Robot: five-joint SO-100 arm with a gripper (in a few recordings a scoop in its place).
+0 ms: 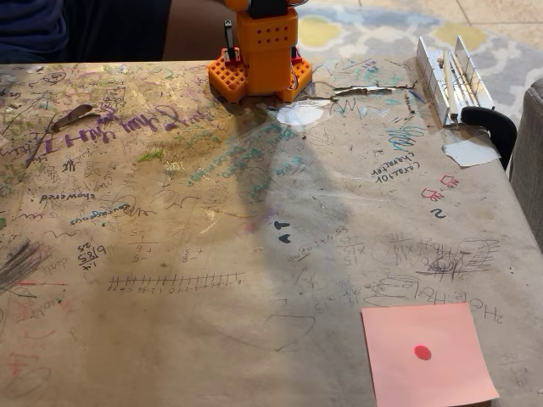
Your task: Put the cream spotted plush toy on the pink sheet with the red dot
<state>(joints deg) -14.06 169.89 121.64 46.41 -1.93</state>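
Fixed view from the near edge: pink sheet [428, 354] waiting, orange arm base [261, 55] far back.
Nearest me, the pink sheet with its red dot [422, 352] lies flat and bare on the scribbled counter [212, 254], likely the drop spot. Further off sits a white paper scrap [472, 152]. I cannot tell where the plush toy is, nor how the fingers stand.

Warm, dim indoor light falls on the scribbled brown paper-covered surface [170, 237]. A broad soft shadow runs down its middle from the orange plastic arm base [261, 59]. Pale glare sits just below that base. Focus is fairly sharp throughout.
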